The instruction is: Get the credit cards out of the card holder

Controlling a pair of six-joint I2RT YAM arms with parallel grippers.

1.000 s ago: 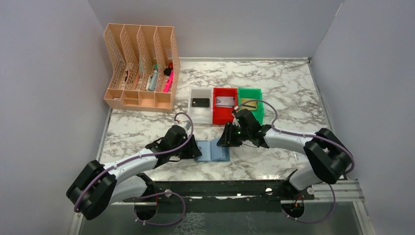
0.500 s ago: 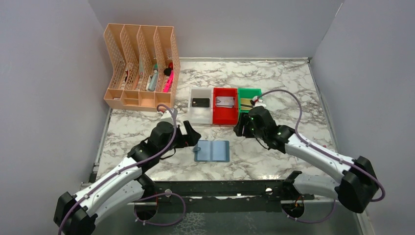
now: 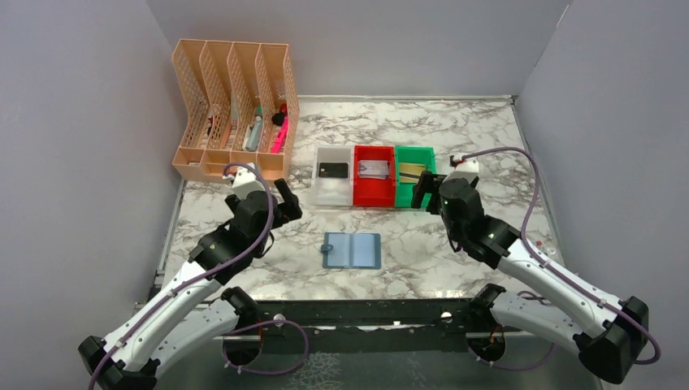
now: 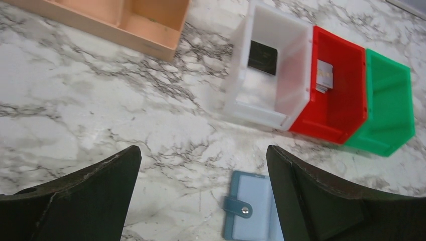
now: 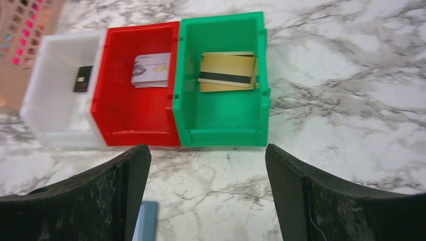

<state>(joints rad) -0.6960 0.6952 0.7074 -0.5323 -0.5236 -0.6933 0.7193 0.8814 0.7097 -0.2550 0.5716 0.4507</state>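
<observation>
The card holder (image 3: 352,250), a small blue wallet, lies open and flat on the marble table between my two arms; its snap tab shows in the left wrist view (image 4: 240,209). A black credit card (image 3: 333,170) lies in the white bin, a silver one (image 3: 373,169) in the red bin, and gold ones (image 5: 227,72) in the green bin. My left gripper (image 3: 287,201) hangs open up and left of the wallet. Just in front of the green bin my right gripper (image 3: 423,193) is open too. Nothing sits between either pair of fingers.
The white bin (image 3: 331,193), red bin (image 3: 370,197) and green bin (image 3: 425,154) stand side by side behind the wallet. A peach mesh file rack (image 3: 234,110) with pens fills the back left. Grey walls close in the table on three sides.
Both grippers have let go of the wallet's edges, opened wide and drawn back, the left one to the left, the right one to the right. The wallet stays open on the table.
</observation>
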